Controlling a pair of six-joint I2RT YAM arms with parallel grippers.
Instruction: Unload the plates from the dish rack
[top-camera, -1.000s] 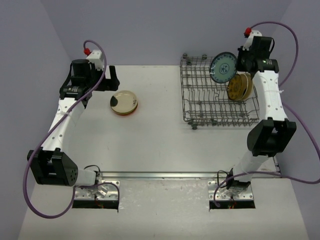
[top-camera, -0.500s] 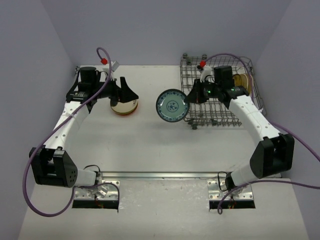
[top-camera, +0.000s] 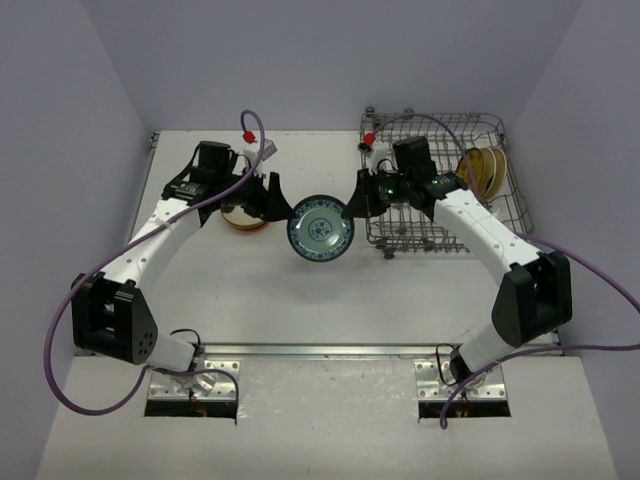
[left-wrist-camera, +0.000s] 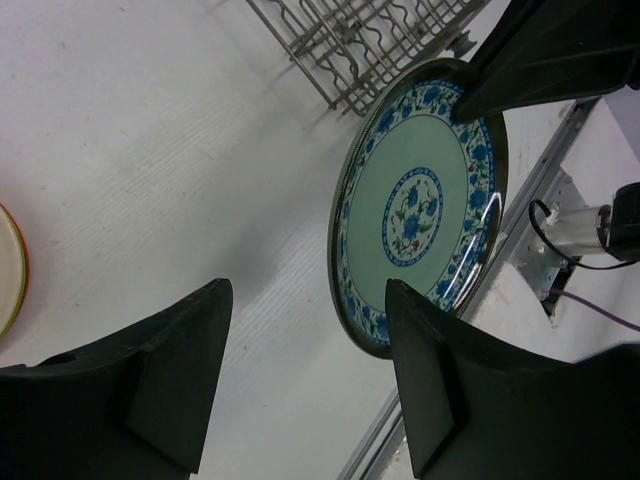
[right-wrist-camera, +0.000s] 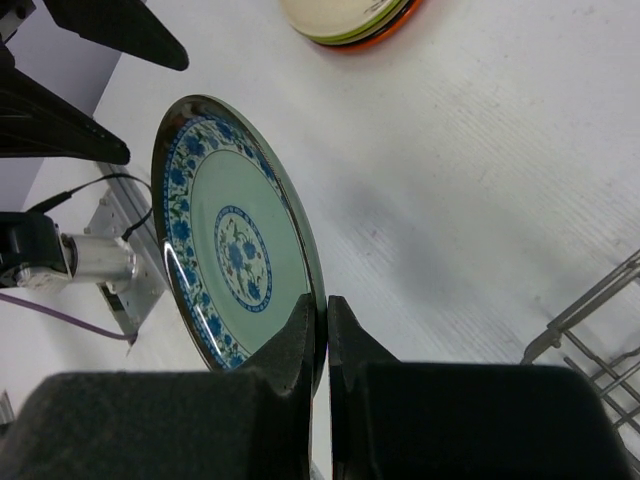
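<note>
A pale blue patterned plate (top-camera: 320, 228) hangs upright over the middle of the table. My right gripper (top-camera: 350, 205) is shut on its right rim; in the right wrist view the fingers (right-wrist-camera: 300, 340) pinch the plate (right-wrist-camera: 230, 240) edge-on. My left gripper (top-camera: 278, 200) is open at the plate's left side. In the left wrist view the plate (left-wrist-camera: 420, 210) has its lower rim just inside the right finger (left-wrist-camera: 440, 380), untouched. The dish rack (top-camera: 430, 228) stands at the back right with a yellow patterned plate (top-camera: 482, 170) upright in it.
A stack of plates (top-camera: 243, 218), beige on top and orange-red beneath, lies at the back left, partly under my left gripper; it also shows in the right wrist view (right-wrist-camera: 350, 20). The rack's corner (left-wrist-camera: 360, 40) is just to the right of the held plate.
My right arm has carried the blue plate from above the rack leftward to mid-table. My left arm has swung right to meet it, and its jaws have narrowed.
</note>
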